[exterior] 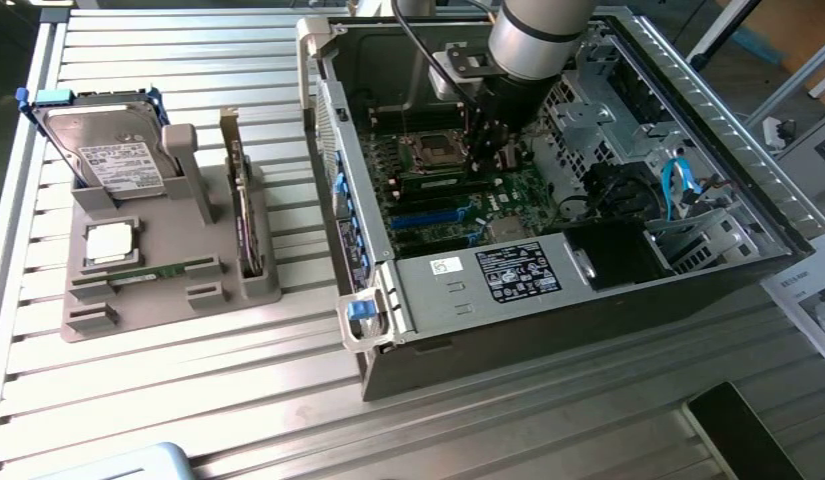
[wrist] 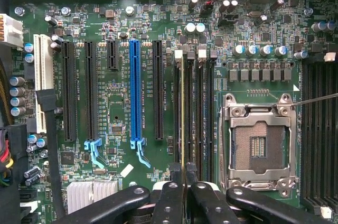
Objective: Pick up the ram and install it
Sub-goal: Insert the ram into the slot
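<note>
1. The end effector point(wrist: 182, 184) pinches the ram point(wrist: 182, 108) edge-on, over the memory slots point(wrist: 203, 108) beside the CPU socket point(wrist: 259, 145).
2. Risk: a slight tilt or offset would likely seat the ram off its slot, straining stick or latches.
3. The wrist view resolves slot alignment; the exterior view shows the arm point(exterior: 539, 40) reaching into the computer case point(exterior: 439, 300) on the table point(exterior: 185, 380).

Silvery-grey cylindrical arm point(exterior: 536, 35) here, darkening to a black wrist point(exterior: 508, 105); black cable point(exterior: 415, 45) alongside a grey bracket point(exterior: 463, 62); glossy black fingers point(wrist: 170, 200), rounded linkage bars point(wrist: 105, 205).
</note>
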Tool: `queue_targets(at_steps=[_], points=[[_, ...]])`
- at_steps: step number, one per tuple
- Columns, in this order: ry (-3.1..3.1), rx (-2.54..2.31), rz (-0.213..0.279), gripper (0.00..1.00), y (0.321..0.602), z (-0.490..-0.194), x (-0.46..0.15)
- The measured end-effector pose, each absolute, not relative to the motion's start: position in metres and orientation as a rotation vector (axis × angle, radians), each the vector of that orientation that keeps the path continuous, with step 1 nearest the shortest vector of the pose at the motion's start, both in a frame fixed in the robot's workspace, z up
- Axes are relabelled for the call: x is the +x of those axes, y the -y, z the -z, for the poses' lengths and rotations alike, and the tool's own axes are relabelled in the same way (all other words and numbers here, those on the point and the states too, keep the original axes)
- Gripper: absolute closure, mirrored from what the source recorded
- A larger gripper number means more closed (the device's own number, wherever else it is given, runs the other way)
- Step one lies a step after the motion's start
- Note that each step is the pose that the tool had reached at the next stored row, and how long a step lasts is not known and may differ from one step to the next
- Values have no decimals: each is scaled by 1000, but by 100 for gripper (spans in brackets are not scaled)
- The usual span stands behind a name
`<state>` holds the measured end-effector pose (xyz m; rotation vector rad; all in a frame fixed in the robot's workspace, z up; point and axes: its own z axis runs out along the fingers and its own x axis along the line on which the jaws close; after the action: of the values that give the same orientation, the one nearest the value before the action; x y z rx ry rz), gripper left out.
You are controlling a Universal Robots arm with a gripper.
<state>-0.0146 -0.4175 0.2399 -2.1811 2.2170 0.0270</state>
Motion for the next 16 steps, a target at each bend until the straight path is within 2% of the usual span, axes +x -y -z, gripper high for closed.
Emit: queue_targets(at_steps=[16], points=[[-2215, -2179, -23, 88, 417, -238, -14]])
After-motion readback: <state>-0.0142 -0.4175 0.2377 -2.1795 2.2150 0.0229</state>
